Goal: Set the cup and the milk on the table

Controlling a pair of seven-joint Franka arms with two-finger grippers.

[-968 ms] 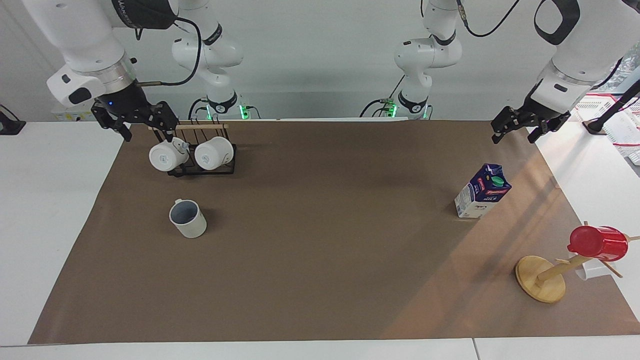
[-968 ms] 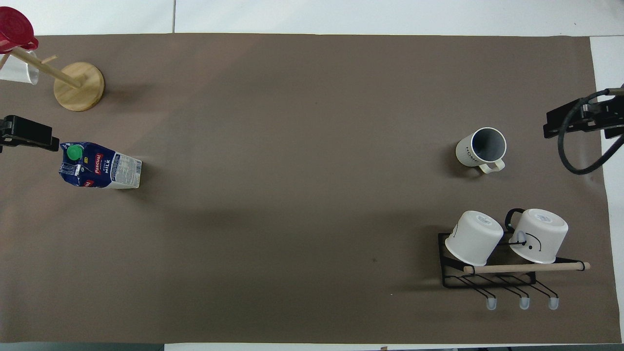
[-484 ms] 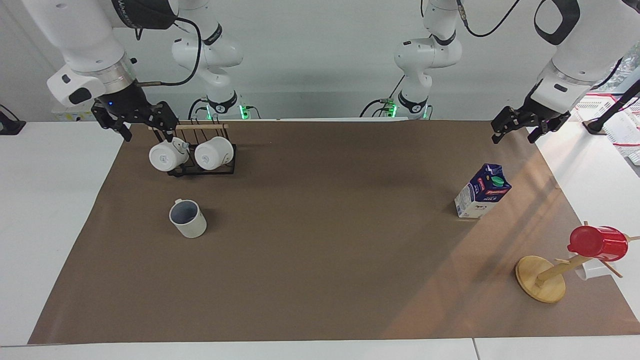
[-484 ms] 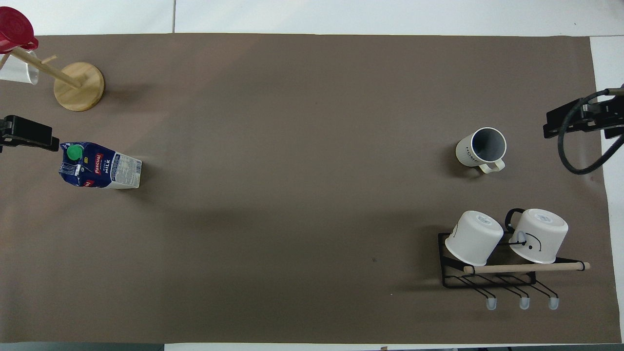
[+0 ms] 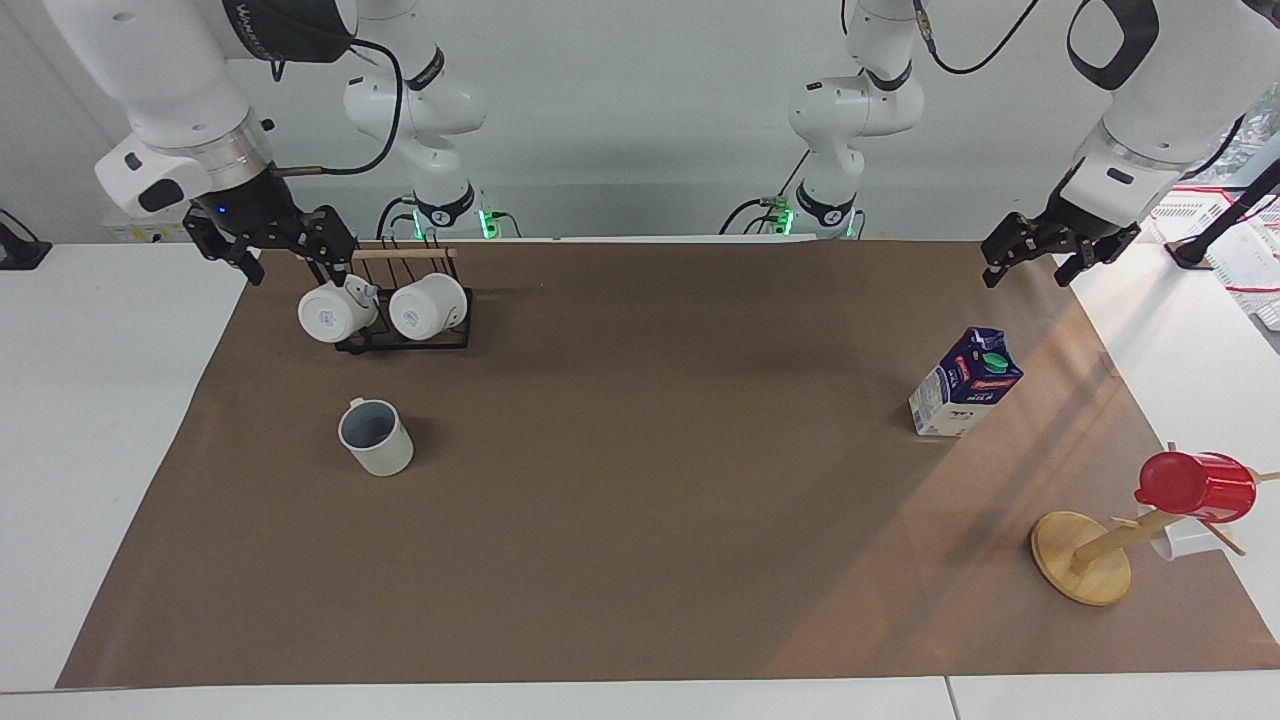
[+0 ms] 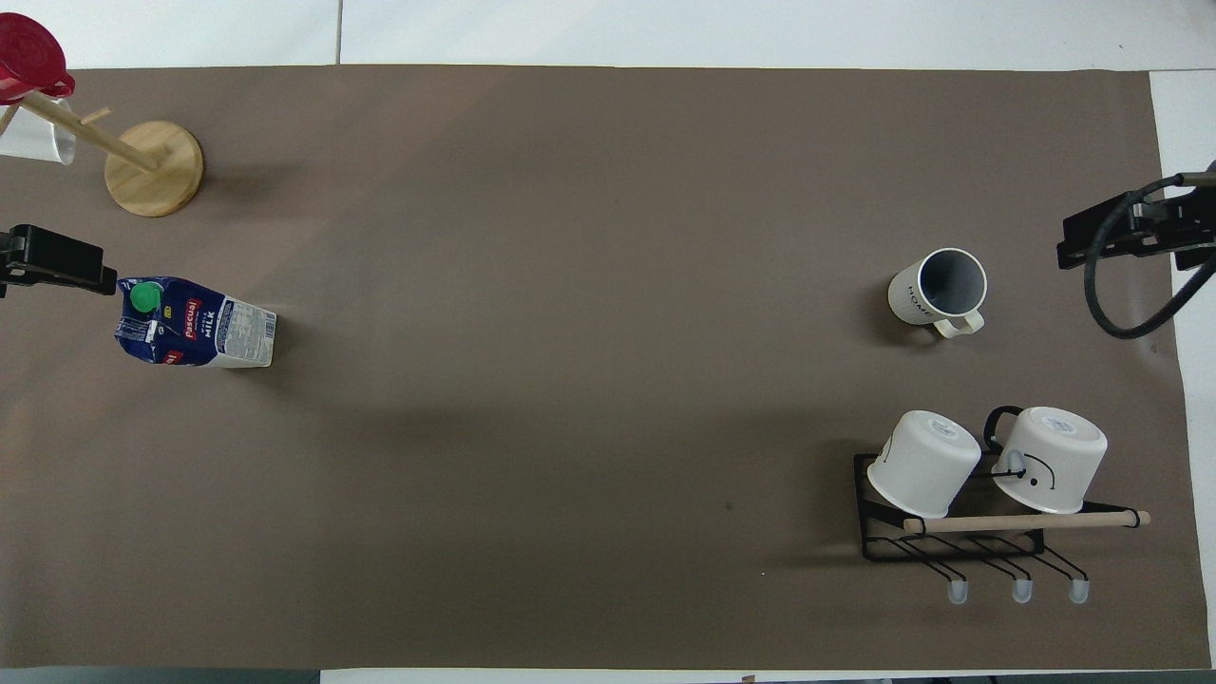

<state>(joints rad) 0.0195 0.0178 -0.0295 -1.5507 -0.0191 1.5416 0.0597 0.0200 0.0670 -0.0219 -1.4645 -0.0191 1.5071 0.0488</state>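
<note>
1. The left gripper [image 5: 1035, 257] hangs with fingers apart and empty over the table [image 5: 640, 560] edge; the right gripper [image 5: 270, 245] likewise, high over the cup.
2. The overhead view alone shows the cup's [image 6: 936, 290] handle (pointing toward the robots).
3. The milk [image 5: 965, 385] stands upright below the left gripper, apart from it; the cup stands below the right gripper, well apart.

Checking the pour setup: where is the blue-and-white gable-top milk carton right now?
The milk carton stands upright on the brown paper table toward the left arm's end, nearer the robots than the wooden mug tree.
</note>
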